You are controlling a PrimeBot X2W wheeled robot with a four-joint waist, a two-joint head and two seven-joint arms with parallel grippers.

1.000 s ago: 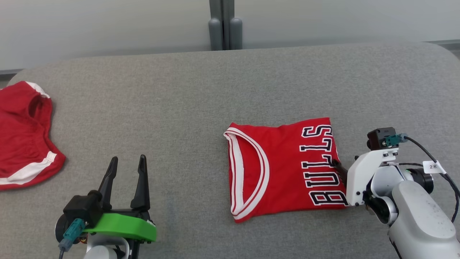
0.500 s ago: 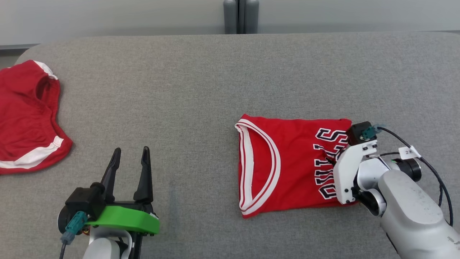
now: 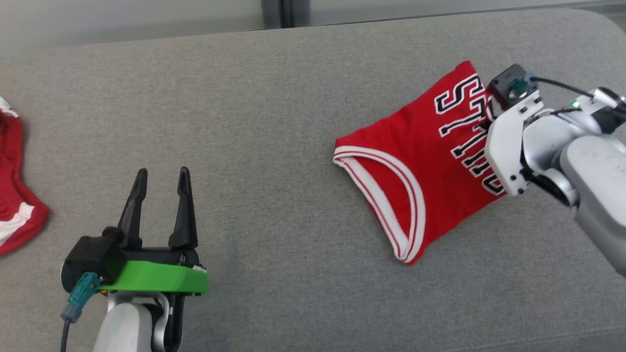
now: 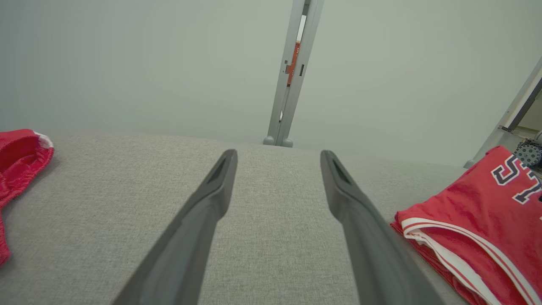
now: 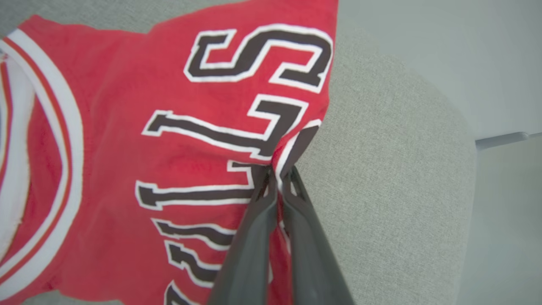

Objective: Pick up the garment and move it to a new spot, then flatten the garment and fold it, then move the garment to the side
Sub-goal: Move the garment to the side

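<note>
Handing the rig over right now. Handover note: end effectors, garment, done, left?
Left end effector: open, empty, above the grey table.
Right end effector: shut on the folded jersey at its lettered edge.
Jersey: on the table's right side, collar end lying on the surface. Another red garment lies far left.
Done: folding.
Left: likely finish moving it aside, then release.

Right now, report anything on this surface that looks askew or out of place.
The folded jersey lies diagonally on the grey surface, its lettered edge puckered where the right gripper pinches it. A second red garment sits rumpled at the far left, partly cut off in the head view.
</note>
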